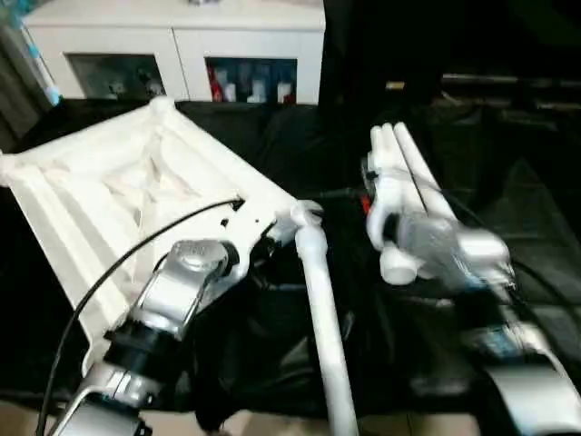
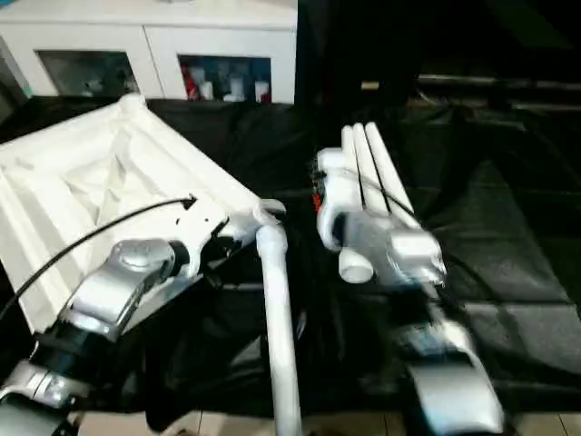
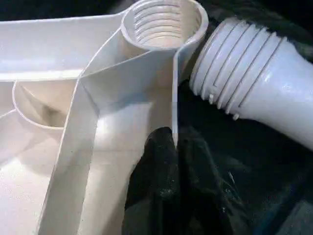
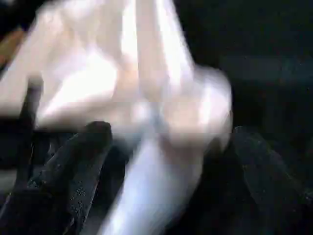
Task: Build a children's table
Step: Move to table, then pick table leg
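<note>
R end effector [image 4: 161, 161] blurred, fingers wide astride leg [image 4: 151, 196]; tabletop corner [image 1: 399, 195] smeared.

Blurred leg [image 4: 146, 98] between tool fingers [image 4: 73, 166]

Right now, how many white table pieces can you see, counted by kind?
Tabletop, lying upside down: 1
Leg lying loose by the threaded corner socket: 1
Legs bundled on the black cloth: 3
Total: 5 white pieces
</note>
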Controlling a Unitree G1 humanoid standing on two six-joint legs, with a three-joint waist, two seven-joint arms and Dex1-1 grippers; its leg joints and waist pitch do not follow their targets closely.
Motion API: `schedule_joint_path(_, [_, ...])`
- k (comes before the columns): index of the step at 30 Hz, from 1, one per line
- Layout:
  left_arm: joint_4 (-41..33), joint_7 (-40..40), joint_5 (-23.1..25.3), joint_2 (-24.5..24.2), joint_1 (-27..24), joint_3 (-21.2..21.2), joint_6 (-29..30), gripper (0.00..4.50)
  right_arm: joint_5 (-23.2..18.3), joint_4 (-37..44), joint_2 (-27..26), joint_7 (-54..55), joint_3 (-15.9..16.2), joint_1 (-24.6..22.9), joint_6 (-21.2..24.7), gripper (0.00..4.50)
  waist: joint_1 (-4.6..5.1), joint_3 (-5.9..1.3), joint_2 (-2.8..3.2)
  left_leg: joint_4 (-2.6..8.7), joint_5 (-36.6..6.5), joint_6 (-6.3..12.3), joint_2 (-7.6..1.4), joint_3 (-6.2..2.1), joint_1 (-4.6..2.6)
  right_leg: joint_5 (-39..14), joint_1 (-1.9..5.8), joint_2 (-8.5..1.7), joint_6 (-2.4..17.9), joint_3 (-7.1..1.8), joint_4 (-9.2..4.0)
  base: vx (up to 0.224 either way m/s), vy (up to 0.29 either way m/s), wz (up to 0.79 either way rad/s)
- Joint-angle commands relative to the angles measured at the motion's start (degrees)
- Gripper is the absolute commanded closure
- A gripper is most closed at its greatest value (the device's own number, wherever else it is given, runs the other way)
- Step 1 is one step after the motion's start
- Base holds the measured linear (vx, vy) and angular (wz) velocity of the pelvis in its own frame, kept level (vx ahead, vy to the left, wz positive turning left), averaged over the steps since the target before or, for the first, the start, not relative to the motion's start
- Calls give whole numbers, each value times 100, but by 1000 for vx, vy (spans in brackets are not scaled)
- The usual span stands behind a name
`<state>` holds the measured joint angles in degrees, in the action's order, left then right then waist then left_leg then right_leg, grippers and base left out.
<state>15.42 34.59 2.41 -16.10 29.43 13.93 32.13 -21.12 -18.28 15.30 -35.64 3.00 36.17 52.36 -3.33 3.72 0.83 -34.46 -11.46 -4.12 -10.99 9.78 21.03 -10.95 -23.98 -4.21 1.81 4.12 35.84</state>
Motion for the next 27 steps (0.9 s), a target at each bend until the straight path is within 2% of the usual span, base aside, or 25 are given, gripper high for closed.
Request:
schedule_joint_path(1, [6,-107,128,-129,-76,-72,46,450,-191,659,228,-50,240,-73,648,4,-91,-449,-31,344,-213,372,-140,-43,5,-242,470,-348,1230,-282,-387,0,0,0])
schedule_joint_path(2, [15,-104,127,-143,-77,-74,38,450,-221,945,347,-52,318,-189,958,4,-92,-445,-9,346,-304,293,-142,-42,0,-430,453,-351,1169,-284,-408,0,0,0])
schedule_joint_path(3, [25,-100,123,-156,-75,-71,28,450,-282,1140,387,-54,338,-269,1260,4,-85,-433,-17,351,-342,264,-137,-39,2,-509,453,-341,1135,-288,-423,0,0,0])
schedule_joint_path(4, [26,-100,123,-158,-75,-71,27,450,-287,1153,388,-54,338,-274,1282,4,-87,-434,-15,356,-392,214,-140,-46,4,-627,449,-346,1088,-290,-426,0,0,0])
schedule_joint_path(5, [49,-87,120,-167,-62,-54,14,450,-319,1285,395,-85,390,-357,1497,4,-82,-437,-5,356,-408,170,-136,-51,10,-688,443,-350,1067,-287,-431,0,0,0])
schedule_joint_path(7, [61,-82,126,-170,-53,-36,5,450,-324,1371,408,-110,458,-400,1620,4,-84,-440,-10,353,-415,132,-137,-52,5,-685,437,-350,1067,-292,-434,0,0,0])
schedule_joint_path(8, [71,-28,155,-199,-28,48,-69,450,-392,1569,390,-113,651,-484,1920,4,-95,-442,-4,356,-379,118,-141,-58,8,-622,438,-348,1076,-291,-425,0,0,0])
schedule_joint_path(11, [111,13,226,-256,3,141,-253,450,-414,1637,372,-74,908,-486,2121,4,-103,-458,12,350,-284,94,-147,-66,11,-309,435,-347,1133,-293,-386,0,0,0])
schedule_joint_path(12, [144,50,241,-279,19,173,-338,450,-363,1592,355,-43,1060,-465,2157,4,-106,-456,30,350,-289,84,-146,-73,9,-300,433,-348,1143,-287,-390,0,0,0])
schedule_joint_path(14, [149,161,191,-302,41,191,-263,450,-274,1516,306,-11,1210,-432,2197,4,-99,-446,25,355,-392,13,-144,-62,-1,-399,431,-353,1141,-293,-406,0,0,0])
schedule_joint_path(15, [145,185,175,-304,45,190,-228,422,-258,1502,293,-8,1226,-427,2204,1,-101,-444,27,356,-419,-5,-145,-61,-2,-427,430,-355,1135,-296,-407,0,0,0])
schedule_joint_path(16, [23,319,126,-354,53,215,-84,405,-77,1200,177,84,1366,-317,2151,0,-99,-445,4,358,-425,-34,-147,-59,-1,-447,436,-358,1119,-301,-402,0,0,0])
schedule_joint_path(18, [23,319,126,-354,53,215,-84,394,-77,1200,177,84,1366,-317,2151,33,-87,-427,13,370,-493,-72,-145,-62,-6,-625,417,-363,1115,-295,-418,0,0,0])
schedule_joint_path(19, [-52,367,106,-405,79,224,-39,388,50,973,101,172,1486,-241,2094,40,-86,-426,0,368,-544,-99,-149,-59,-19,-758,418,-372,1077,-302,-422,0,0,0])
schedule_joint_path(20, [-80,375,99,-425,94,218,-23,376,98,880,69,210,1524,-214,2064,39,-80,-427,-50,373,-537,-101,-150,-55,-12,-801,422,-373,1068,-302,-426,0,0,0])
schedule_joint_path(21, [-123,388,77,-460,117,207,2,357,136,776,34,250,1569,-180,2035,50,-90,-422,-32,378,-512,-113,-149,-58,-10,-860,421,-377,1029,-304,-432,0,0,0])
schedule_joint_path(23, [-213,411,25,-494,132,172,65,355,147,674,-12,294,1571,-140,2011,66,-74,-414,-16,389,-635,-175,-157,-64,-24,-1003,411,-377,983,-305,-438,0,0,0])
schedule_joint_path(24, [-372,488,-80,-513,127,112,206,337,143,604,-44,314,1542,-123,2000,85,-73,-418,-68,393,-632,-166,-156,-63,-19,-1015,421,-376,969,-303,-441,0,0,0])
schedule_joint_path(25, [-526,561,-188,-521,125,43,340,337,153,544,-69,331,1514,-107,1986,85,-89,-410,-28,399,-664,-193,-166,-69,-33,-1072,405,-391,973,-309,-436,0,0,0])
schedule_joint_path(26, [-595,593,-238,-522,125,10,398,315,163,514,-82,339,1501,-100,1976,89,-84,-397,-27,407,-762,-220,-165,-67,-44,-1200,395,-384,960,-304,-456,0,0,0])
schedule_joint_path(27, [-701,638,-284,-552,133,-30,480,315,172,440,-108,343,1469,-97,1958,89,-78,-388,-33,414,-827,-231,-164,-65,-48,-1283,388,-382,948,-306,-467,0,0,0])
